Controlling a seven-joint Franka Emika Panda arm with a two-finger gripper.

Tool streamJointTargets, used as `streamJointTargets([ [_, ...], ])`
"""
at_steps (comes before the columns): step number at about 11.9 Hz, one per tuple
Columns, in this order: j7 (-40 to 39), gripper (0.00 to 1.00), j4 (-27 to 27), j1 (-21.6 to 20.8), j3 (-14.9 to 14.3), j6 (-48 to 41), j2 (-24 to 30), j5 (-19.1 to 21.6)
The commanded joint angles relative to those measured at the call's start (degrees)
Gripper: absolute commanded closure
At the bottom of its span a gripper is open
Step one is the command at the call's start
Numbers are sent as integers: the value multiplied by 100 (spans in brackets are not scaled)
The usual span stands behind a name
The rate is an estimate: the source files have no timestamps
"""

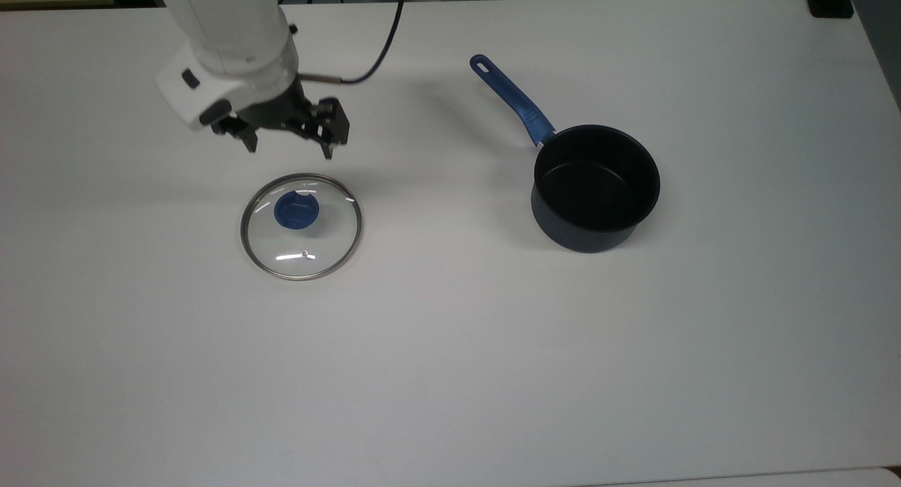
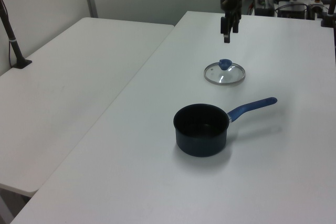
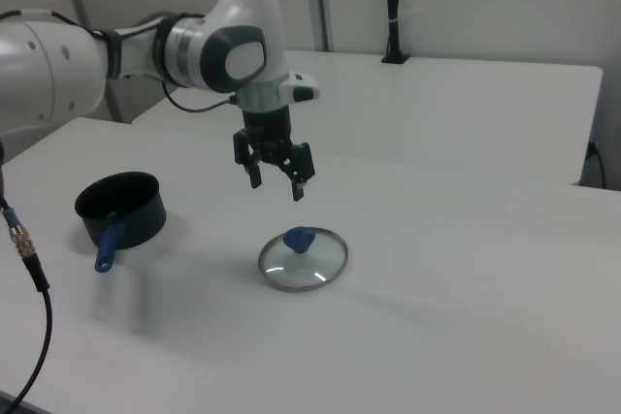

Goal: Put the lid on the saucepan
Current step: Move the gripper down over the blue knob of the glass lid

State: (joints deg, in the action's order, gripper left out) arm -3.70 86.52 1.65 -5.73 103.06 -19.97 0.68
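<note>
The lid (image 1: pixel 301 237), clear glass with a steel rim and a blue knob (image 1: pixel 296 211), lies flat on the white table (image 1: pixel 450 367), left of centre in the top view. It also shows in the left view (image 2: pixel 224 74) and the right view (image 3: pixel 303 264). My gripper (image 1: pixel 290 150) hangs open in the air just beyond the lid's far rim, holding nothing. In the right view the gripper (image 3: pixel 278 188) is above the lid and slightly to its left. The saucepan (image 1: pixel 595 188), dark navy with a long blue handle (image 1: pixel 510 100), stands upright and apart on the top view's right.
A black clamp (image 1: pixel 830 1) sits at the table's far right corner in the top view. A second white table (image 2: pixel 79 77) adjoins on the left view's left. A loose cable (image 3: pixel 29 269) hangs in the right view's foreground.
</note>
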Motion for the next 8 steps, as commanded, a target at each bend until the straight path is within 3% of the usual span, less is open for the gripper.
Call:
streamJointTargets([
  [1,431,0,93,-51,-25,653,-383,64],
  [8,440,0,348,-16,-34,1164,-806,-77],
])
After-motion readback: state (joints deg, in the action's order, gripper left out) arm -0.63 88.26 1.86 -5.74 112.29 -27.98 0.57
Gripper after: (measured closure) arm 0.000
